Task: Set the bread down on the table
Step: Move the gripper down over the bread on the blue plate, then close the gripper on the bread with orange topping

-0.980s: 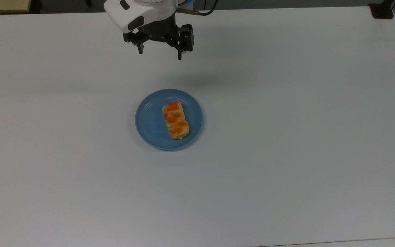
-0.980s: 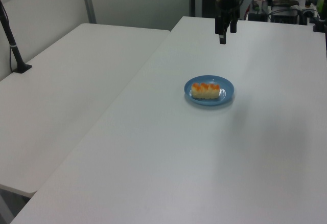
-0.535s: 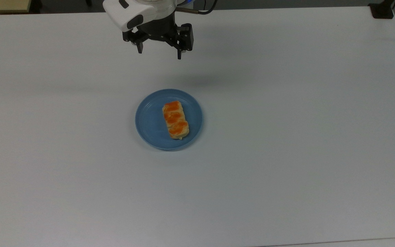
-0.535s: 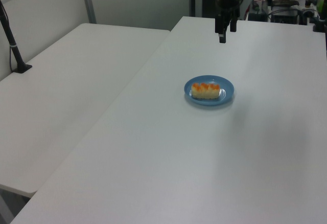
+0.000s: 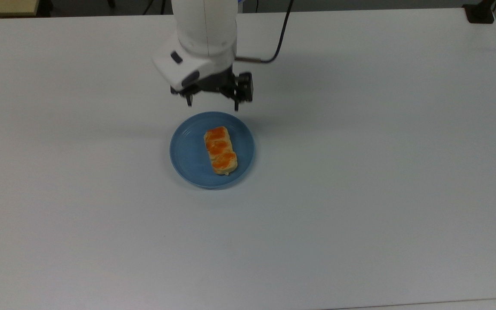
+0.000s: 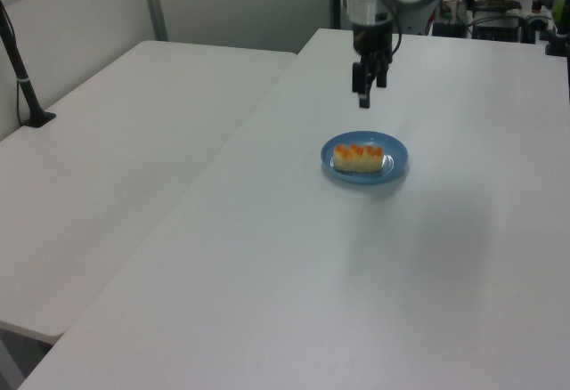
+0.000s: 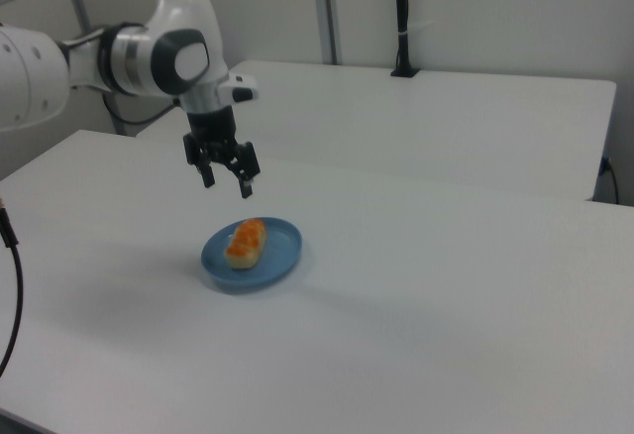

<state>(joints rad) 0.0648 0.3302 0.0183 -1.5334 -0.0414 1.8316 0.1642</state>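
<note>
- In the top view we see the table bare along its left edge; nothing has been moved onto it so far.
- Toward the middle sits the plate, roughly centred between the table's left and right edges, a little nearer the far edge than the near one.
- The bread lies on the plate, lengthwise from far to near, exactly where it lay a second ago (untouched, orange patches up).
- What has changed is the gripper: a second ago it hung well back toward the table's far edge, and it has since come forward and down, so that in the top view it now sits just past the plate's far rim.
- In the right view the gripper hangs above the plate, apart from the bread, with its fingers spread and nothing between them.
- In the left view the gripper is likewise clear of the bread.
- We judge this to be the approach: the grasp is not yet made, and the lift and set-down on the table are all to come.
- The table's right half offers ample room for the set-down.
</note>
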